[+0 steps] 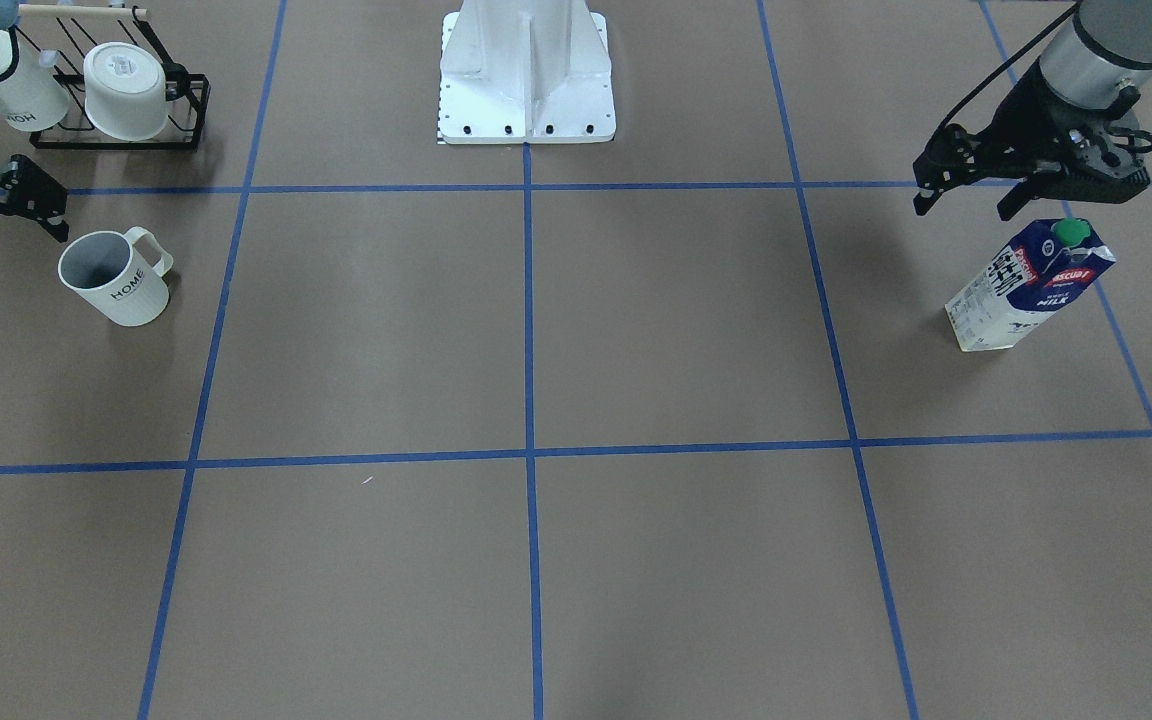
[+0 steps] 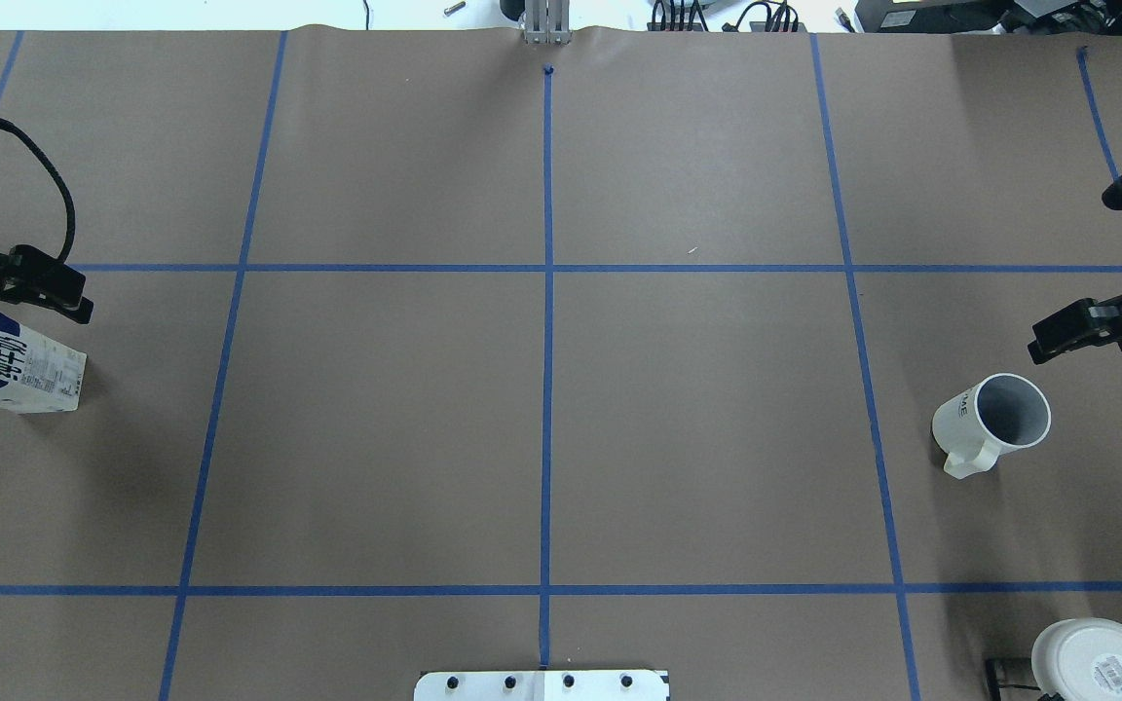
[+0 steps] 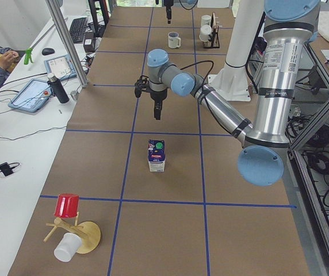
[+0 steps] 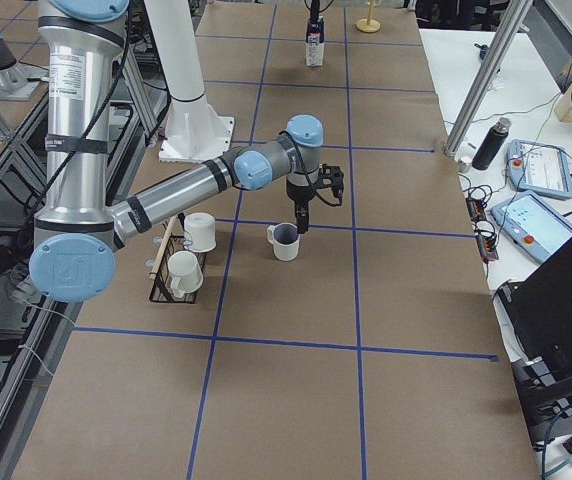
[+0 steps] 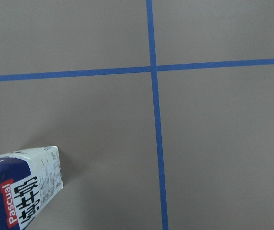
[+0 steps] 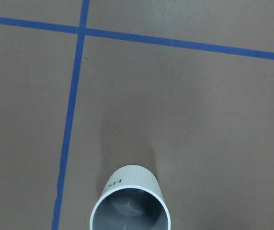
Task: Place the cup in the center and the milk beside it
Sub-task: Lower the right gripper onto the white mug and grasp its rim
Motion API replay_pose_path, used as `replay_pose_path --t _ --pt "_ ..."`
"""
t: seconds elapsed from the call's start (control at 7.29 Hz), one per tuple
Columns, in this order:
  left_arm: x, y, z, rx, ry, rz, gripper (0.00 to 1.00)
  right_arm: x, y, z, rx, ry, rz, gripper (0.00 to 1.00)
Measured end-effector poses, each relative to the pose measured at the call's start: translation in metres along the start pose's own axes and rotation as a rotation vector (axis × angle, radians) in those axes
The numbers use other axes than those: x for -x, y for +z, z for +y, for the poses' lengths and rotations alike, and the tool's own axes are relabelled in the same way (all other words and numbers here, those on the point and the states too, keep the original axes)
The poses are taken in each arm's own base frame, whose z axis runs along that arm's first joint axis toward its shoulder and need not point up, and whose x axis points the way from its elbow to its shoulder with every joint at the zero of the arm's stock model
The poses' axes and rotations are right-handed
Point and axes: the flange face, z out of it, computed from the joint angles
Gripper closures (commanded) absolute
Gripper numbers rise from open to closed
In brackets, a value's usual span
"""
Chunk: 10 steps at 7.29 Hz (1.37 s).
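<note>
Cup (image 1: pixel 114 280) stands upright at my right end of the bench (image 1: pixel 386 330), well apart from the middle. Milk (image 1: pixel 1031 285) stands upright at the left end, equally far out. The middle, where the blue tape lines (image 1: pixel 528 330) run, holds neither.

Right gripper (image 1: pixel 8 232) hangs just beside the cup, fingers apart, empty. Left gripper (image 1: pixel 964 205) hangs near the milk, raised, fingers apart, empty.

My reckoning: nothing is done. Both grasps, carries and placements remain.

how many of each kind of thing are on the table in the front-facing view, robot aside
mugs: 3, the cup plus two rack mugs
milk carton: 1
wire rack: 1
total: 5
</note>
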Motion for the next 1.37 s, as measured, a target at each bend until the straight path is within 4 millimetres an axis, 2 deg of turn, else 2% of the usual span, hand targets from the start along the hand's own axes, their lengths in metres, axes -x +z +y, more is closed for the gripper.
replay_pose_path --t 0.41,0.55,0.69,0.82,0.96,1.37 --pt "0.001 0.000 -0.001 -0.005 -0.002 -0.007 0.02 -0.001 0.050 -0.006 0.082 0.017 0.043 0.06" --pt "0.001 0.001 -0.001 -0.006 -0.002 -0.008 0.02 0.003 0.061 -0.003 0.103 0.009 0.048 0.10" --pt "0.001 0.001 -0.001 -0.006 -0.002 -0.008 0.02 0.006 0.067 -0.001 0.116 0.001 0.050 0.18" --pt "0.001 0.000 -0.001 -0.006 -0.002 -0.008 0.02 0.006 0.073 0.001 0.127 -0.004 0.055 0.66" --pt "0.001 0.001 -0.001 -0.006 -0.002 -0.008 0.02 0.006 0.078 0.003 0.135 -0.008 0.062 1.00" --pt "0.000 0.000 -0.002 -0.008 0.000 -0.007 0.02 0.006 0.082 0.003 0.141 -0.006 0.067 1.00"
